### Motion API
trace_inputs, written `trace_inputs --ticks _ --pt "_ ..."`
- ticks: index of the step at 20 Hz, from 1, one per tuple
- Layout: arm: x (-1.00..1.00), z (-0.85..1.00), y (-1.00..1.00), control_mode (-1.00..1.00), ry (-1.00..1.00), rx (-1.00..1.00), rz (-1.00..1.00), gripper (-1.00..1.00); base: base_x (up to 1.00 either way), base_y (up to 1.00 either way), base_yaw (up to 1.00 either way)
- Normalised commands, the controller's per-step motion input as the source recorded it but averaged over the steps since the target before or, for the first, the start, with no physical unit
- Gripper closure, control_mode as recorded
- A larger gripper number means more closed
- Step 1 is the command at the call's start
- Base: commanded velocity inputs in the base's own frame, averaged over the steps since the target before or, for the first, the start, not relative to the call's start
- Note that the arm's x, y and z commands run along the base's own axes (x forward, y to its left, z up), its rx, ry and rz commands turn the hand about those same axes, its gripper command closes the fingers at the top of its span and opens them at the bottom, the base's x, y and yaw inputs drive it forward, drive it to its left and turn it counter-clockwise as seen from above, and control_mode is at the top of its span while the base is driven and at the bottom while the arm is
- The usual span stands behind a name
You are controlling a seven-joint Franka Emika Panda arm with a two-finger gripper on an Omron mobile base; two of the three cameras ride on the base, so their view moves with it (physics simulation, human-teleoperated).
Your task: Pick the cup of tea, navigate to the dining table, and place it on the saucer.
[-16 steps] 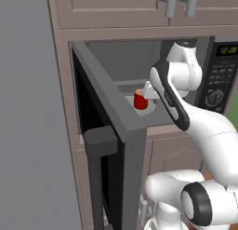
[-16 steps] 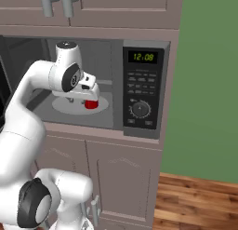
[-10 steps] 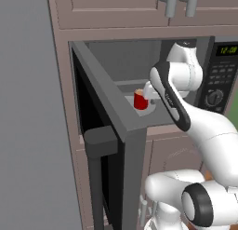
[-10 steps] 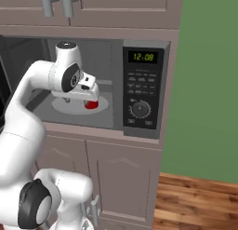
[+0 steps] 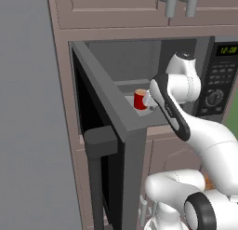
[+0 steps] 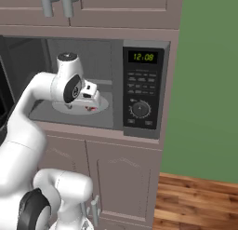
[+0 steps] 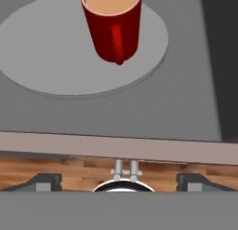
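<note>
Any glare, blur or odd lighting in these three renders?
Left base view: flat, even light, microwave door dark. Right base view: soft, clock readable, no glare. Hand view: sharp, the cup of tea stretched by perspective, hardly any shadow on the turntable.

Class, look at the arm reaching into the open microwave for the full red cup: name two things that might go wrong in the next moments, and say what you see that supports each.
1. The cup of tea is filled nearly to its rim, so a nudge or tilt from the gripper, its jaws open, may spill it on the turntable.
2. The microwave door stands open beside the arm; pulling back could clip it.
</note>
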Motion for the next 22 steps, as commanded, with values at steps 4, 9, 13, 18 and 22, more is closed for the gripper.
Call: trace_inputs --ticks 4,9,13,18,22 --pt "0.40 -0.23 0.68 -1.00 -0.11 0.00 -0.01 -1.00 0.00 0.00 0.00" --pt "0.35 0.06 0.29 -1.00 -0.09 0.00 0.00 -1.00 0.00 0.00 0.00" --pt "0.38 0.20 -0.07 -1.00 0.00 0.01 0.00 -1.00 0.00 0.00 0.00" --pt "0.23 0.13 -0.44 -1.00 0.00 0.04 0.00 -1.00 0.00 0.00 0.00" --pt "0.02 -0.02 -0.47 -1.00 0.00 0.03 0.04 -1.00 0.00 0.00 0.00"
